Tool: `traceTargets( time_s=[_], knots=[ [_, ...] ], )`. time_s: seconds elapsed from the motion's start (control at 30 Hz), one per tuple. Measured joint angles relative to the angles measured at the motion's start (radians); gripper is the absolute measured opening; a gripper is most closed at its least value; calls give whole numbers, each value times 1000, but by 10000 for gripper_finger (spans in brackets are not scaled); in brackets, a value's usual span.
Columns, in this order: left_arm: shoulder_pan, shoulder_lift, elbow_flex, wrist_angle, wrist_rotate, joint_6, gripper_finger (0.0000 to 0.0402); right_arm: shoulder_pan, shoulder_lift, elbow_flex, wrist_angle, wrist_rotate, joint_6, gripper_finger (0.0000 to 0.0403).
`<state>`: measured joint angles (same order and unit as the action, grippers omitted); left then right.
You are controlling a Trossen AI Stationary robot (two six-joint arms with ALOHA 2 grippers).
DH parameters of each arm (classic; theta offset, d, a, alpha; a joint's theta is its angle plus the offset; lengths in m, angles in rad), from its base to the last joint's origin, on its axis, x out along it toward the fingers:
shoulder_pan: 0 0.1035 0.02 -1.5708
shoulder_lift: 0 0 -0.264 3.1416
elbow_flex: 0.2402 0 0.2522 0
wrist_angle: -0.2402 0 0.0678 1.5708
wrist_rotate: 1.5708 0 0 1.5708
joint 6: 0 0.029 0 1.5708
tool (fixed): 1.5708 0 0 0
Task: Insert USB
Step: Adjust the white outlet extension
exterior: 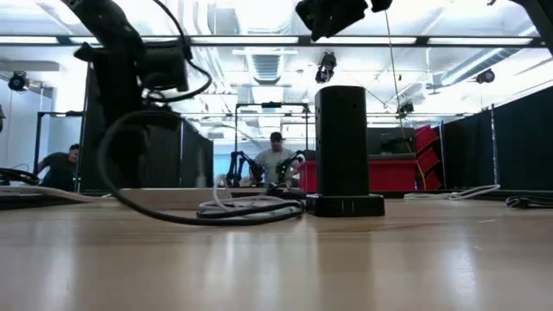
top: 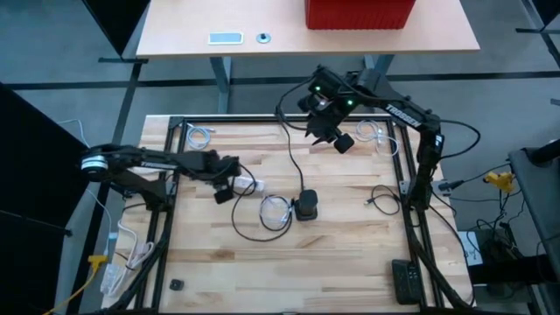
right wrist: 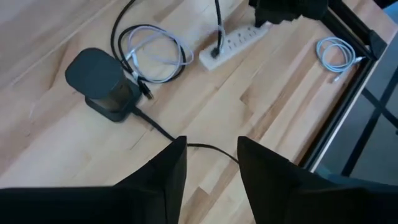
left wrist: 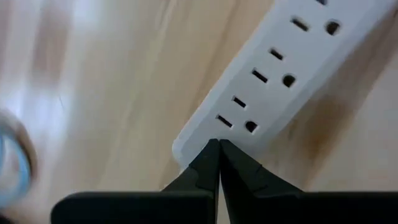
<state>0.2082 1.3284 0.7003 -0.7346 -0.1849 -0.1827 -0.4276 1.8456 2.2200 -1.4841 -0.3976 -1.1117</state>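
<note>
A black upright cylinder on a square base [top: 306, 206] stands mid-table; it also shows in the low view [exterior: 342, 147] and the right wrist view [right wrist: 102, 81]. A coiled white cable [top: 276, 212] lies beside it, with a dark plug end [right wrist: 144, 92] next to the base. A white power strip [top: 248, 185] lies flat to its left, with a black cord plugged into it [right wrist: 217, 50]. My left gripper [left wrist: 219, 146] is shut, low over the strip's end. My right gripper [right wrist: 211, 149] is open and empty, high above the table's far right part. My left gripper's shut fingertips [left wrist: 211, 155] point down at the power strip's end [left wrist: 199, 134], just beside the last socket. Whether they touch the strip I cannot tell.
Black frame rails [top: 166, 201] border the table. Coiled cables lie at the far left [top: 201, 136] and far right [top: 372, 131], and a small cable [top: 381, 199] lies at the right. A remote [top: 407, 280] lies at the near right. People sit in the room behind [exterior: 275, 160].
</note>
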Motion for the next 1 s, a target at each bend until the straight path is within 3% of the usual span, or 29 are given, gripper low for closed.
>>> traceTargets(
  time_s=[0.23, 0.43, 0.7, 0.83, 1.0],
  knots=[
    [-4, -138, 3, -72, 127, -104, 0, -12, 3, 0, 2, -7, 16, 102],
    [-5, -212, 14, 9, 118, -175, 0, -42, 15, -1, 83, -7, 145, 75],
    [-6, -60, -21, 162, 66, -128, 0, -68, 21, -49, 115, -5, 159, 5],
    [-10, 26, -17, 130, 77, -141, 0, -69, 21, -83, 116, -6, 185, 4],
    [-15, 37, -14, 63, 90, -173, 0, -70, 21, -122, 116, -4, 220, 2]
  ],
)
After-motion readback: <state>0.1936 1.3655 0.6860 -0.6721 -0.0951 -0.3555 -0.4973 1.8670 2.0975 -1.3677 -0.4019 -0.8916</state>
